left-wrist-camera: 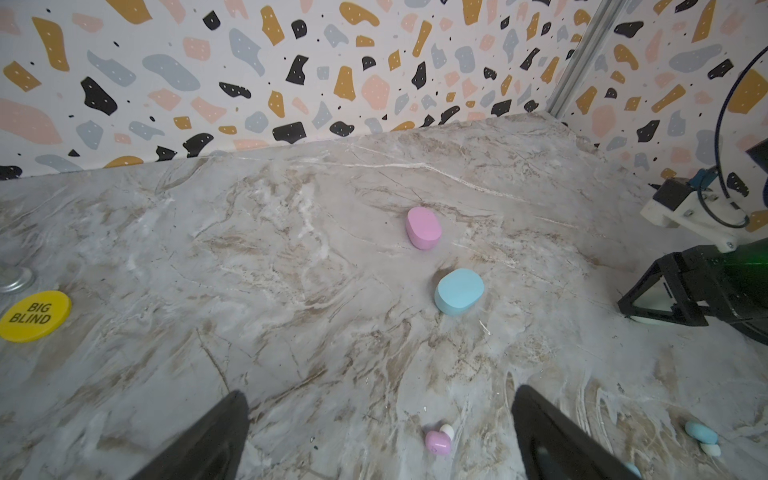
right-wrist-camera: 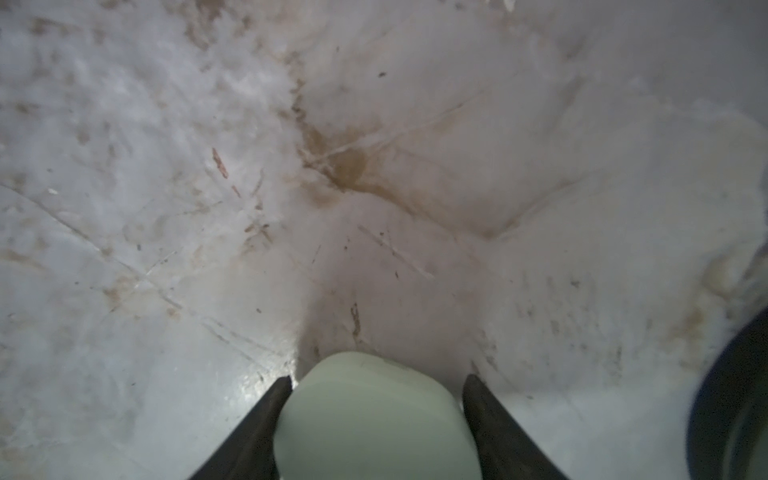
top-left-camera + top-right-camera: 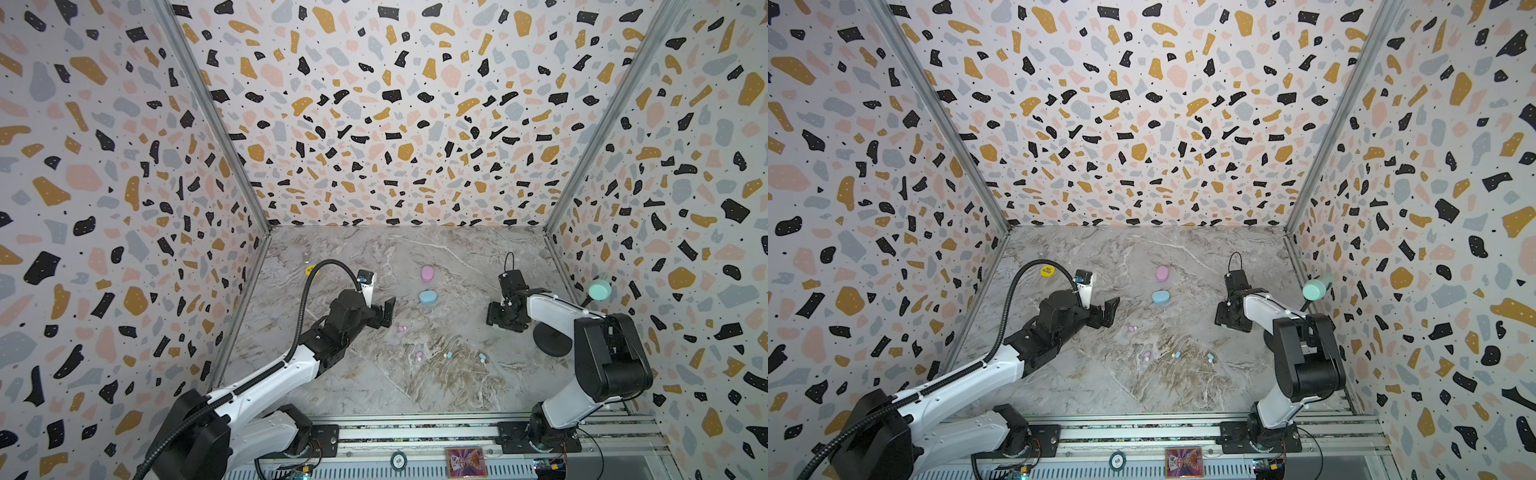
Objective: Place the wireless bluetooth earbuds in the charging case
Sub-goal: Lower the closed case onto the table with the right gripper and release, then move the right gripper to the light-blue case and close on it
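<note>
- Left gripper (image 1: pixel 381 391) stands wide open; we note a pink earbud (image 1: pixel 437 441) just ahead of it.
- Right gripper (image 2: pixel 378 378) straddles a mint case (image 2: pixel 374 419); we cannot tell whether it grips.

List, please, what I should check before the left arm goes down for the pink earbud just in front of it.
1. Left gripper open: ok.
2. Pink earbud in line with its opening, in the left wrist view: ok.
3. Pink case and blue case lids open: not ok, both look closed.
4. Mint case between the right gripper tips: ok.
5. Right gripper's hold on it firm: cannot tell.
</note>
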Robot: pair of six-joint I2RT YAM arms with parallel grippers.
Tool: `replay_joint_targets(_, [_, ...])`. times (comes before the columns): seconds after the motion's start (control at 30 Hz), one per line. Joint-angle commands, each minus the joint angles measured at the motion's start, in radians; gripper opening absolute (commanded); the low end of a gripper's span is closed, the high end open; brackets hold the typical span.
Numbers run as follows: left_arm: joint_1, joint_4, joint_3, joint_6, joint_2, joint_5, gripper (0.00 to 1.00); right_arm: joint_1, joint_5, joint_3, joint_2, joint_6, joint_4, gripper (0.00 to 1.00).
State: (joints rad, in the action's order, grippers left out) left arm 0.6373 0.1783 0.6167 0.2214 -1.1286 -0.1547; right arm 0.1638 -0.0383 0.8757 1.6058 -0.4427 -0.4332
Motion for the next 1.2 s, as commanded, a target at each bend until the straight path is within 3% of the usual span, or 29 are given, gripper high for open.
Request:
replay_joint_targets(0.0, [0.004,0.000,0.034,0.010,0.002,0.019,1.00,-0.004,-0.010,0.003,-0.009,0.000,-0.027,0.76])
replay_joint_targets(0.23, [0.004,0.034,0.002,0.036,0.041,0.042,1.00,0.024,-0.005,0.036,-0.097,-0.011,-0.101,0.84])
replay_joint_targets(0.53, [0.004,0.053,-0.016,0.046,0.049,0.071,1.00,0.168,-0.008,0.192,-0.140,-0.024,-0.250,0.87])
replay_joint_targets(0.87, [0.002,0.066,-0.065,0.105,0.034,0.121,1.00,0.341,0.114,0.454,0.110,0.042,-0.261,0.87])
replay_joint_targets(1.17, [-0.001,0.116,-0.098,0.124,0.039,0.121,1.00,0.416,0.080,0.709,0.374,0.092,-0.312,0.87])
